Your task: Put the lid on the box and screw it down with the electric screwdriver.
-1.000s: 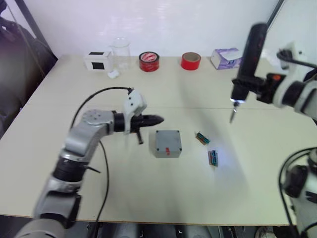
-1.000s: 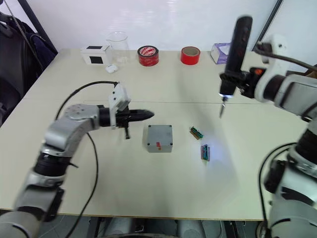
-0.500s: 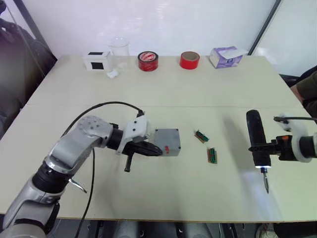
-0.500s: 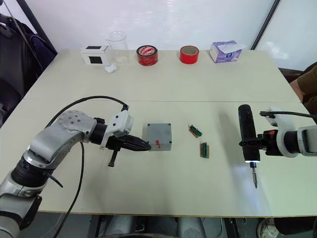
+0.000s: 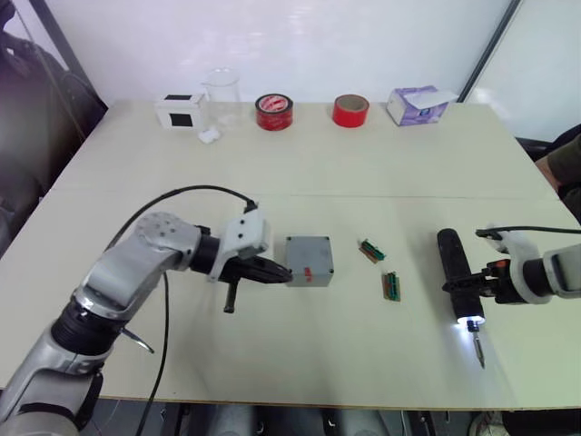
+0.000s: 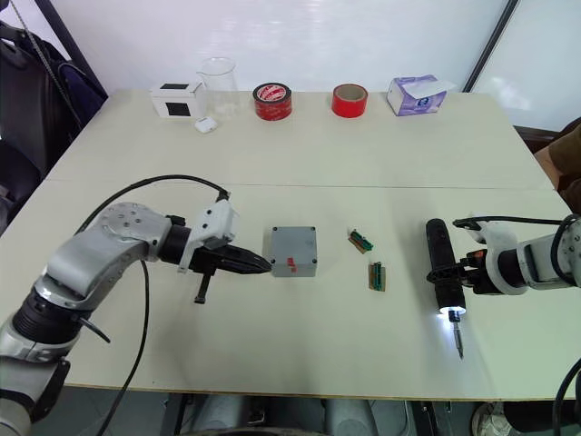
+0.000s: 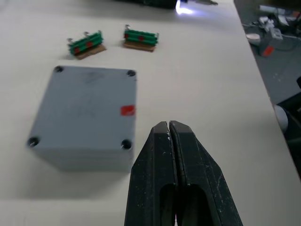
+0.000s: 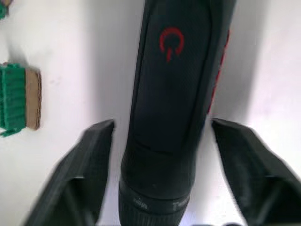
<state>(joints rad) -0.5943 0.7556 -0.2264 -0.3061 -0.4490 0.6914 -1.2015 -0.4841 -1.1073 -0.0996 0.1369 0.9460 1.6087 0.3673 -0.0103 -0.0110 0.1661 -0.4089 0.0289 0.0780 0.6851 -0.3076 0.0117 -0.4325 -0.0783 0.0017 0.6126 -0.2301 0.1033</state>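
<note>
the box (image 6: 292, 251) sits near the middle of the bench (image 6: 300, 163) with the lid (image 7: 87, 106) already seated on it, four screw holes showing at the corners and a small red mark on the side facing the robot. the left gripper (image 6: 247, 263) lies level with the box on its left side, its jaws pressed together with nothing between them, the tips just beside or touching the box's left wall; from the head views i cannot tell which, and the left wrist view shows the tips a little short of the near corner

the electric screwdriver (image 6: 442, 277) lies flat on the bench well to the right of the box, beyond the two small green pieces (image 6: 368, 259). its long axis runs roughly toward and away from the robot, the lit tip and metal bit pointing toward the robot's edge of the bench. the right gripper (image 5: 495, 277) is at the tool's right flank; in the right wrist view its jaws stand wide, one finger on each side of the black barrel with bench visible in both gaps, so the tool looks released rather than gripped

the right arm is much the nearer to the screwdriver. any further driving would, i judge, turn on closing those jaws across the barrel, then carrying the bit leftward past the green pieces to a corner hole
</note>
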